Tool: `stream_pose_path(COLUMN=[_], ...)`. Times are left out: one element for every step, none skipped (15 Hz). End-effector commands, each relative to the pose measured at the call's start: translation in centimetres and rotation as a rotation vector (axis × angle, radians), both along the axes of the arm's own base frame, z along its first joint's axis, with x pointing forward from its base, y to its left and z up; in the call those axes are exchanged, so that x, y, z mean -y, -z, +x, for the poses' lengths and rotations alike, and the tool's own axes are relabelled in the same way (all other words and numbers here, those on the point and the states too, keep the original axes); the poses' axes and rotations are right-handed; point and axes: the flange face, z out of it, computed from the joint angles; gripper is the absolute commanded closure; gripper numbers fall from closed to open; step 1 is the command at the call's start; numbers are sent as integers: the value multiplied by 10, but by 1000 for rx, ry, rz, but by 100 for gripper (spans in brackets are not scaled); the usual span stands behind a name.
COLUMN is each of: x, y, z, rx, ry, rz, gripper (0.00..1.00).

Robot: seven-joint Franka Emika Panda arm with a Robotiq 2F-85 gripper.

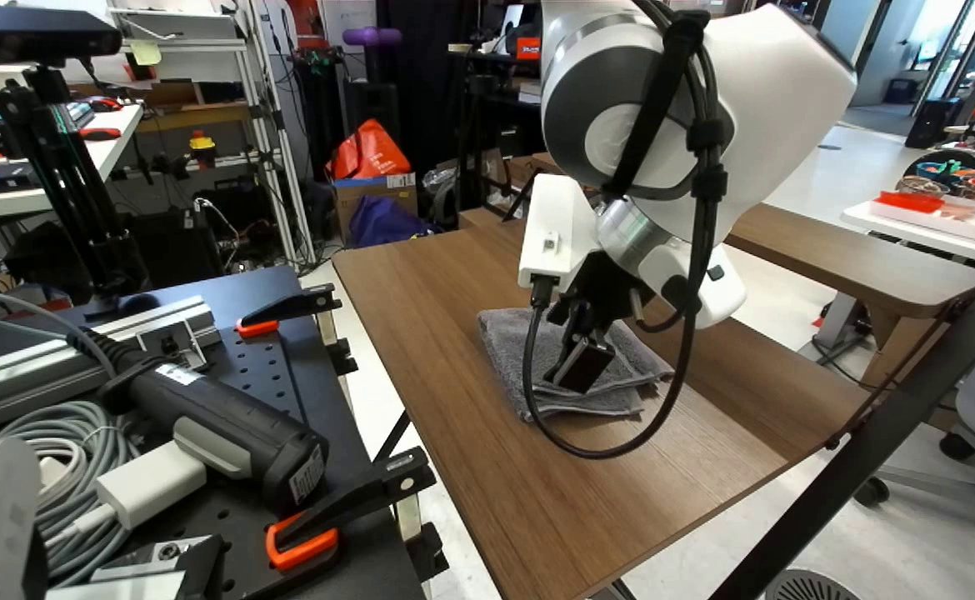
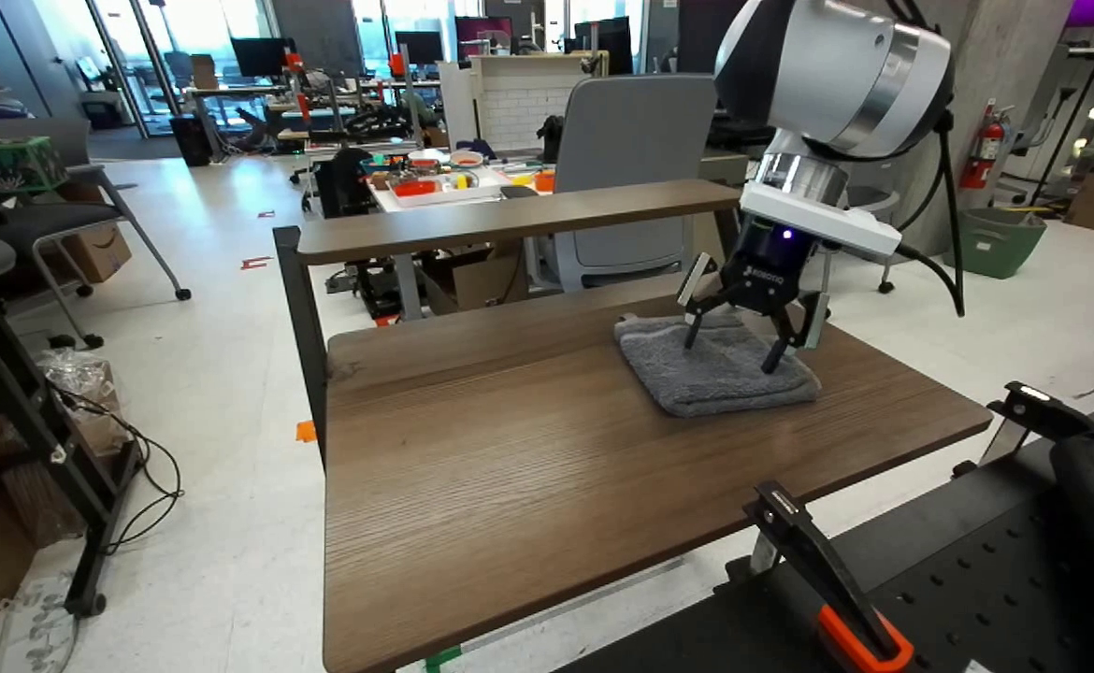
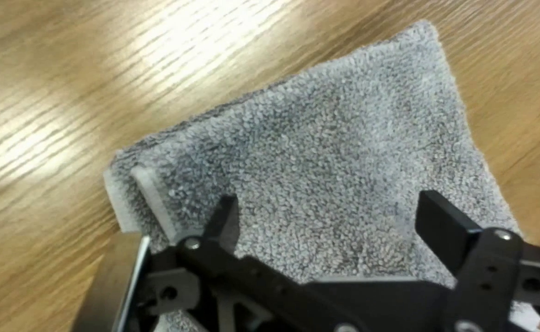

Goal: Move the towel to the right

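The small grey folded terry-cloth towel (image 2: 687, 381) lay flat on the brown wood-grained worktop (image 2: 472, 467), right of its middle in an exterior view. In the wrist view its upper edge slanted up to a corner at the right; its long axis could not be told. The black two-fingered claw (image 3: 329, 216) stood released, spread wide over the towel.

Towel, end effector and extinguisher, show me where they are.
Towel (image 3: 325, 157), in the wrist view, on its top face.
End effector (image 2: 732, 350), in an exterior view, midway between its fingertips.
Extinguisher (image 2: 983, 156), in an exterior view, on its red body.
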Motion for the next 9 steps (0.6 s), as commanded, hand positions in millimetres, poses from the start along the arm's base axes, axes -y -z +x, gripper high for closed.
stream_pose_path(x=[-11, -18, -29, -39, -51, -60, -44, -53, -56], y=[-37, -48, -67, -84, -105, -123, -84, -99, -103], z=[-16, -17, -19, -20, -22, -23, -7, -7, -7], rx=[58, 76, 101, 122, 135, 142, 123, 137, 141], ry=[-34, -81, -137, -188, -243, -294, -204, -217, -220], rz=[46, 52, 32, 19, 0, -15, 11, 4, 2], gripper=[0, 0, 0, 0, 0, 0, 0, 0, 0])
